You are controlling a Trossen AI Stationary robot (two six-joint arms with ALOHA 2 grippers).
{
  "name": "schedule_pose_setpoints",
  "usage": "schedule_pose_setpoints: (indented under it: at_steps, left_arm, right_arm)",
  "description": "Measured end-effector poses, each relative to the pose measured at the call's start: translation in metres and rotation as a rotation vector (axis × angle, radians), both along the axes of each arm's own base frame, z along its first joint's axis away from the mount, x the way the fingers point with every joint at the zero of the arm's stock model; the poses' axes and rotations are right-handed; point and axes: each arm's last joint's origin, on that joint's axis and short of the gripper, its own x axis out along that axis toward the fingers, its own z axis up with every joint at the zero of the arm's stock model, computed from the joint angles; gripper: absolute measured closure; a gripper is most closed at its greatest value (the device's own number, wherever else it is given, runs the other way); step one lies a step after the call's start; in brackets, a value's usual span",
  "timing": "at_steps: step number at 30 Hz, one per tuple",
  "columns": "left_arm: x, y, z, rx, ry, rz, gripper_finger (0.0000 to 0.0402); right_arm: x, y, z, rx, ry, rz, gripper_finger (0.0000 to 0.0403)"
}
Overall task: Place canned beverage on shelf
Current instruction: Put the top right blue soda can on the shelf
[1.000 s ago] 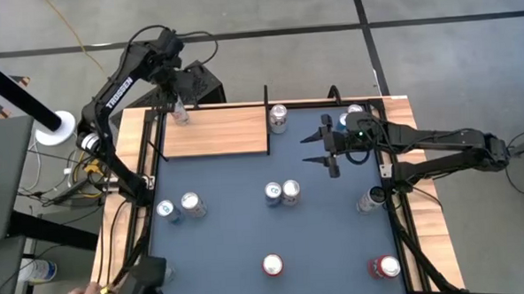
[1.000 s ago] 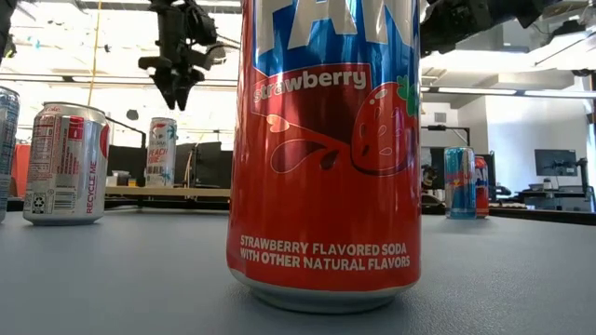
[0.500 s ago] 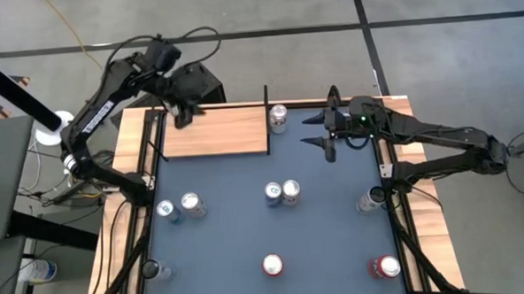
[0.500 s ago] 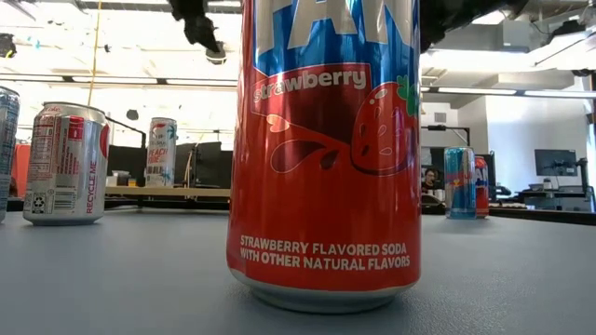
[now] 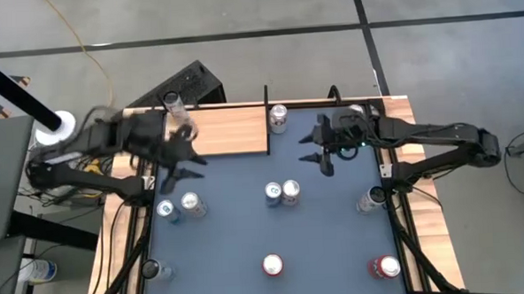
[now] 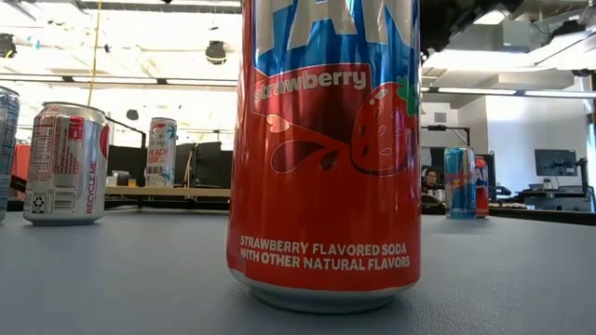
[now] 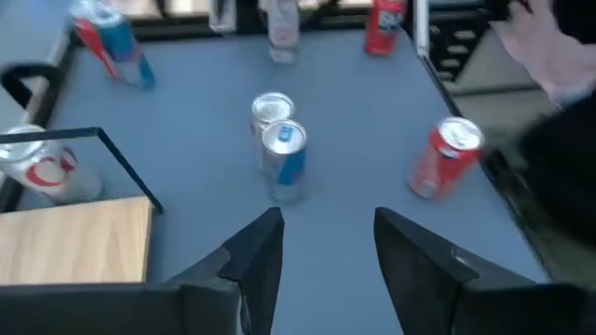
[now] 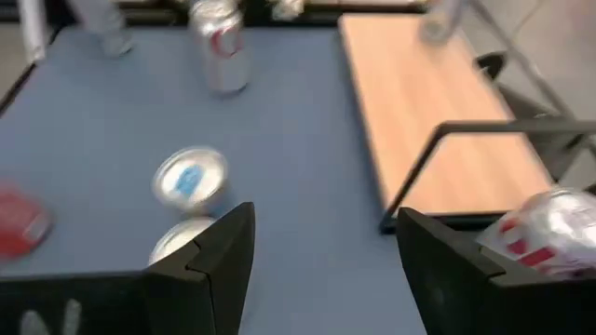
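Note:
The shelf (image 5: 226,131), a light wood board on thin black posts, stands at the table's far left. A canned beverage (image 5: 172,104) stands upright on its far left corner, also seen in the low view (image 6: 161,152). My left gripper (image 5: 181,166) hovers open and empty just near of the shelf's left end; its wrist view shows the fingers (image 7: 321,247) apart over bare table. My right gripper (image 5: 313,149) hovers open and empty right of the shelf, fingers (image 8: 321,251) wide apart. Another can (image 5: 278,117) stands on the table by the shelf's right end.
Several cans stand on the blue table: a pair in the middle (image 5: 282,192), a pair at the left (image 5: 179,206), a red strawberry soda (image 5: 272,264) at the near edge that fills the low view (image 6: 326,149), and others (image 5: 384,266) (image 5: 371,198) at the right.
My left gripper has swung quickly from above the can at the shelf's far left corner toward the table's near edge, turning as it went, and now hovers over the table in front of the shelf. The can has stayed upright on the shelf.

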Motion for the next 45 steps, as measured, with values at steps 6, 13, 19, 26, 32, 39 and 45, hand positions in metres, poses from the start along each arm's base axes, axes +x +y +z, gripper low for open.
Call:
schedule_pose_setpoints:
  at_steps: [6,13,19,26,32,39,45]
  left_arm:
    - [-0.018,-0.016,-0.067,0.077,-0.321,0.11,0.0263]
    - [-0.042,-0.011,-0.114,0.149,-0.475,0.188,0.0264]
    - [-0.066,-0.007,-0.128,0.137,-0.571,0.221,0.0265]
    - [-0.085,-0.004,-0.143,0.124,-0.663,0.259,0.0265]
    - [-0.087,-0.003,-0.151,0.129,-0.667,0.311,0.0265]
    - [-0.086,-0.002,-0.157,0.165,-0.597,0.321,0.0265]
    - [-0.086,-0.002,-0.158,0.15,-0.585,0.326,0.0265]
  right_arm:
    - [-0.006,0.017,-0.001,0.004,-0.013,0.066,0.0154]
    - [-0.002,0.029,-0.01,0.02,-0.095,0.104,0.0154]
    - [0.003,0.039,-0.017,0.042,-0.114,0.139,0.0154]
    - [0.016,0.05,-0.025,0.061,-0.103,0.175,0.0154]
    - [0.031,0.053,-0.047,0.139,-0.009,0.138,0.0154]
    - [0.036,0.051,-0.061,0.143,0.074,0.126,0.0154]
    - [0.036,0.055,-0.062,0.057,0.082,0.202,0.0154]
